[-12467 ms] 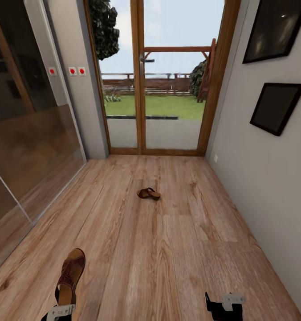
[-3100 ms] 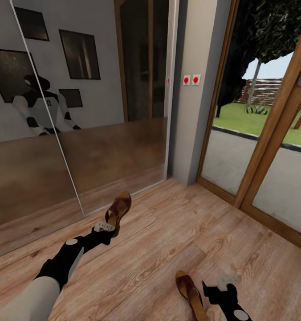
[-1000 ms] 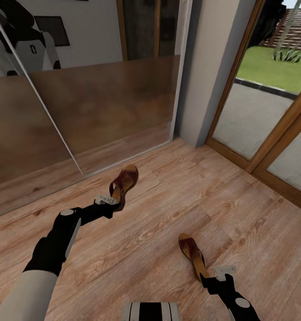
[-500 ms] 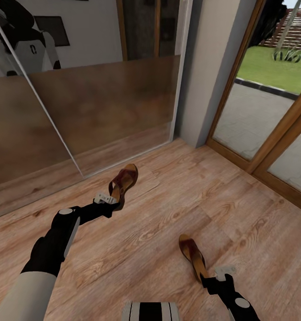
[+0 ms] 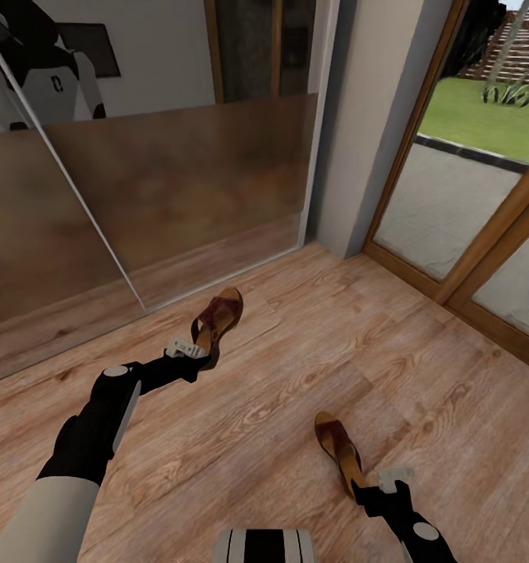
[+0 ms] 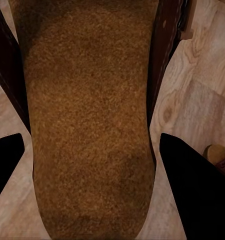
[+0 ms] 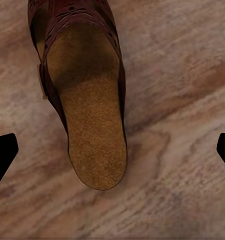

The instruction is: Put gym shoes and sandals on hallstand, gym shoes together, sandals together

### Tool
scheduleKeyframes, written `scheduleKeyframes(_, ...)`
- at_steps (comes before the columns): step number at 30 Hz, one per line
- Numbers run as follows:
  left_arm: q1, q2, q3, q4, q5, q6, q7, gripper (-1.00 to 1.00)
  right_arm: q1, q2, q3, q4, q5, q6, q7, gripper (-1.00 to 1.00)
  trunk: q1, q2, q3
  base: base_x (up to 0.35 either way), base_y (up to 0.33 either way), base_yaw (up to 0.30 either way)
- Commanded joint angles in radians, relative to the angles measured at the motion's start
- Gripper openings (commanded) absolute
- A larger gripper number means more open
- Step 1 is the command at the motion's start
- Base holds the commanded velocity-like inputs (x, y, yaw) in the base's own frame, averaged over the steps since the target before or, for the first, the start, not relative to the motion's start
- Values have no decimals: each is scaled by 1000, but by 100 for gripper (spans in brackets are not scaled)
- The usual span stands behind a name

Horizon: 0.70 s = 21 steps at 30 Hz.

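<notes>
We've got one dark brown leather sandal with a grainy tan footbed (image 5: pixel 216 319) held off the light brown wood-grain plank floor (image 5: pixel 296 375) by our left tool (image 5: pixel 188 353), its black fingers (image 6: pixel 192 185) closed against the heel end. The woven front strap points toward the tall mirrored sliding panel (image 5: pixel 178 180). The second dark brown sandal (image 5: pixel 339 447) lies flat on the planks, heel toward our right tool (image 5: pixel 386 486). That tool hovers just behind the heel, jaws spread wide with nothing gripped, black fingertips (image 7: pixel 3 152) well apart either side. Glazed wooden-framed doors (image 5: pixel 484 211) stand to the right.
</notes>
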Motion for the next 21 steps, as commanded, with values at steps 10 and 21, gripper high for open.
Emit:
scheduleKeyframes(10,-1,-1,4,-13,-4,6,-9,-100,0,0,-7,-2,10,-2,6,100,4,-3,-48,0,0,0)
scheduleKeyframes(21,-1,-2,4,-3,1,5,-14,-100,0,1,-3,-1,10,-74,4,100,8,-5,-100,0,0,0)
